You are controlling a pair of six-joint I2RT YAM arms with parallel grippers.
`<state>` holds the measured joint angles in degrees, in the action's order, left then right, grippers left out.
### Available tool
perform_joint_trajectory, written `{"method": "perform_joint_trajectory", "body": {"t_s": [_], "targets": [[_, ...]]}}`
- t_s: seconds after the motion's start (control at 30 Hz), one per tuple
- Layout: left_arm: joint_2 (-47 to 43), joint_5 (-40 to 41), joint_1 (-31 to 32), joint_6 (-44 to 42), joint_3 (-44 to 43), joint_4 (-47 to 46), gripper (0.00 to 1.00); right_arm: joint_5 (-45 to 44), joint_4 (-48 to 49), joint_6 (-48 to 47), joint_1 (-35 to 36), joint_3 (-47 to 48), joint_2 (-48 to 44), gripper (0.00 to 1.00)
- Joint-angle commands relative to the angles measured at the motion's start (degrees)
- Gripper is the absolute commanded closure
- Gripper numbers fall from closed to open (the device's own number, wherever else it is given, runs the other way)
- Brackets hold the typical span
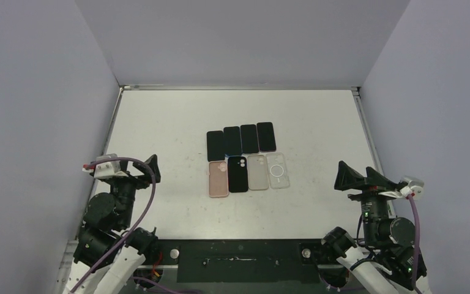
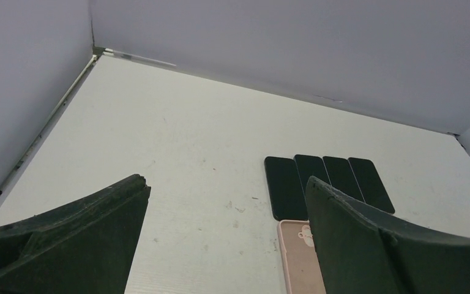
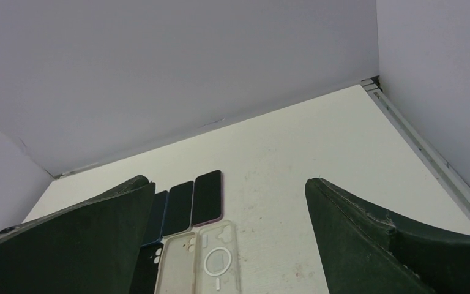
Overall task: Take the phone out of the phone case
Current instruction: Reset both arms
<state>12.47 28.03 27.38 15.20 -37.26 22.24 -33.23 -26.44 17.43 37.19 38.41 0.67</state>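
White table holds phones and cases; left arm and right arm crouch at near corners, jaws wide.

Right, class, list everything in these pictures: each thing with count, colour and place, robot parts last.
flat dark-screened phones: four, black, far row
soft pink phone case: one, pink, near row, left end
black phone case: one, black, near row, second
beige phone case: one, beige, near row, third
clear plastic phone case with ring: one, transparent, near row, right end
white table: one, white, under everything
left gripper: one, black, open, near left
right gripper: one, black, open, near right
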Motion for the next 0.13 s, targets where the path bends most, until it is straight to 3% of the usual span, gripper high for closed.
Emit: {"method": "perform_joint_trajectory", "body": {"t_s": [0.0,0.1], "targets": [[-0.34,-0.58,-1.36,-0.67,-0.57,-0.32,0.03,1.21,2.10,-1.54,0.25,-0.75,-0.40,0.00],[-0.71,-1.12,-2.10,-0.61,-0.33,-0.25,0.03,1.37,2.63,-1.46,0.25,-1.09,0.19,0.00]]}}
